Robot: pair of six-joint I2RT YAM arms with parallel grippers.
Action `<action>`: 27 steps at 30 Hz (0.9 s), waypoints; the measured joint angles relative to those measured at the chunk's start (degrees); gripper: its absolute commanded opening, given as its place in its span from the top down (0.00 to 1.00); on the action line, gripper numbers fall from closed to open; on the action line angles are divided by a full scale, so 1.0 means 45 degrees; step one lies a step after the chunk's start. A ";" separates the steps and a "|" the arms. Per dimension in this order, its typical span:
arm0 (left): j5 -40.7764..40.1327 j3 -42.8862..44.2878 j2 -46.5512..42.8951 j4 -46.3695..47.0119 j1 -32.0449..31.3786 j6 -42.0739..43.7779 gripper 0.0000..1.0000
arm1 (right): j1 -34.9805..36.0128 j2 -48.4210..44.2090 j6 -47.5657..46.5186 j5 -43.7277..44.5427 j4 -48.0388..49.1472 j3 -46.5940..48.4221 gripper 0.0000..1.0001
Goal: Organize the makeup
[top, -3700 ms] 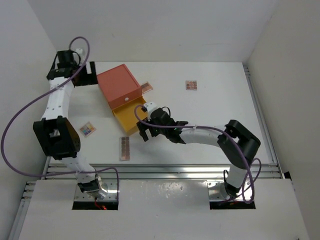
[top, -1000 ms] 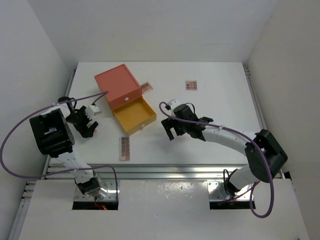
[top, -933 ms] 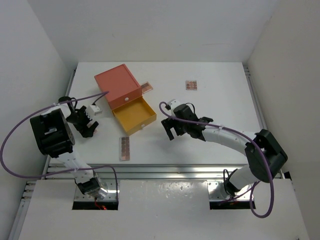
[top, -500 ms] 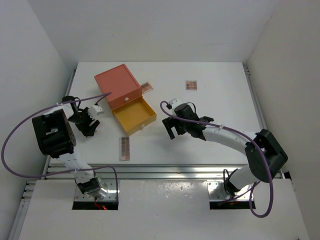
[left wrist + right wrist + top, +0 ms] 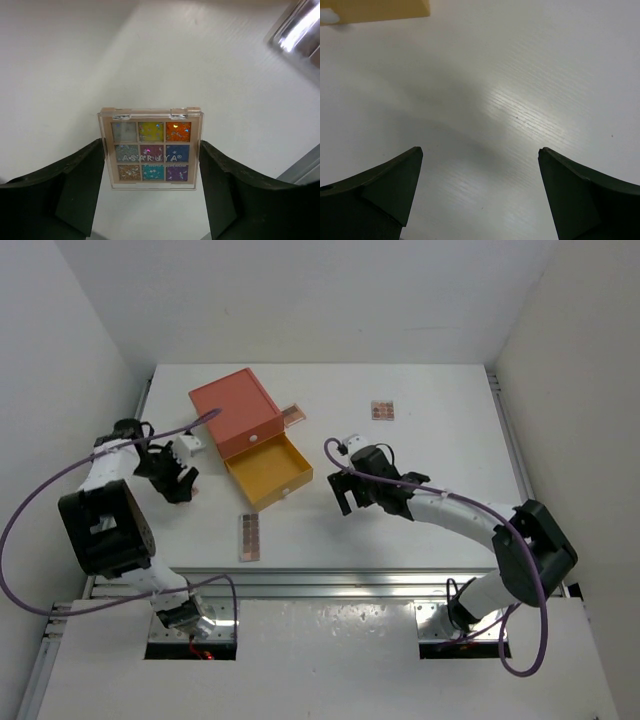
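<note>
Our left gripper (image 5: 151, 146) is clamped on the multicoloured palette (image 5: 151, 150) by its 2 side edges; we judge it light, stiff, slippery plastic. Our right gripper (image 5: 480, 151) gapes empty

Bright, even light; soft shadows.

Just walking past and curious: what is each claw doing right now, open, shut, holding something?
Left gripper: closed on the multicoloured palette, one finger against each side.
Right gripper: open, holding nothing.
</note>
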 measured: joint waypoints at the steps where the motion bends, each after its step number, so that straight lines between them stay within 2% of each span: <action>1: 0.0092 0.0253 -0.0534 -0.0219 -0.0155 -0.0185 0.53 | -0.0087 -0.0024 0.0160 0.0015 -0.0005 0.0000 0.01; 4: 0.0447 0.0962 -0.1943 -0.0549 -0.1010 -0.0782 0.53 | -0.0549 -0.0058 0.0597 0.0019 -0.0151 0.0000 0.01; 8: 0.1049 0.1384 -0.2934 -0.0743 -0.3011 -0.2176 0.53 | -0.1156 -0.0058 0.0942 0.0024 -0.0452 0.0000 0.01; 12: 0.1205 0.1399 -0.2705 0.0039 -0.5333 -0.4357 0.53 | -0.1360 -0.0063 0.1093 0.0000 -0.0651 0.0000 0.01; 17: -0.0175 0.2200 -0.1069 0.2249 -0.7698 -0.6887 0.53 | -0.1486 -0.0112 0.1341 -0.0087 -0.0777 0.0000 0.01; 22: -0.1394 0.2448 0.0617 0.4158 -0.8607 -0.8155 0.53 | -0.1681 -0.0544 0.1569 -0.0039 -0.0967 -0.0185 0.01; 27: -0.2108 0.2341 0.1923 0.5226 -0.8631 -0.8825 0.46 | -0.1894 -0.1088 0.1749 0.0039 -0.1083 -0.0568 0.01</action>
